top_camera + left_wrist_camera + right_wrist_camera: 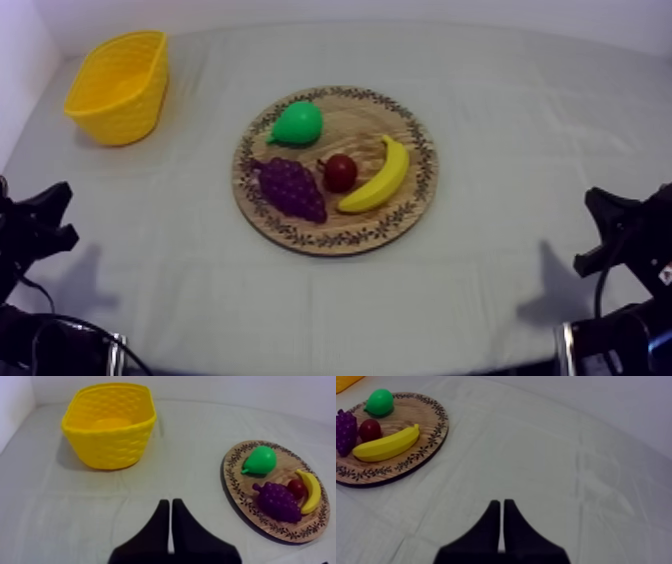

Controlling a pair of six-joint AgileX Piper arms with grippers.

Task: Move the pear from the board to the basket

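Top view: the pear (297, 123) is seen lying on the far left part of the round wooden board (352, 128), with its narrow end turned toward the left. It lies apart from the bunch of grapes (292, 188) just in front of it, and from the small red fruit (340, 172) and the banana (380, 178) further right. The yellow basket (122, 108) stands upright and empty at the far left corner of the table (520, 110), well apart from the board. Nothing is grasped yet, so the step in hand is judged to be the reach for the pear. The left gripper (171, 504) is held well above the table, its fingers pressed together as a narrow wedge, and the right gripper (502, 504) is likewise closed on nothing at the other side. Since pear and basket both lie toward the left, the left arm is judged the better choice. The fingers should be spread wide before the descent. The pear should be approached from above and taken across its rounded body rather than its narrow end, where a smooth toy surface would likely slip. Care is needed on the side toward the grapes, so that the bunch is not nudged. The pear should be carried clear of the basket's rim before being released over the opening
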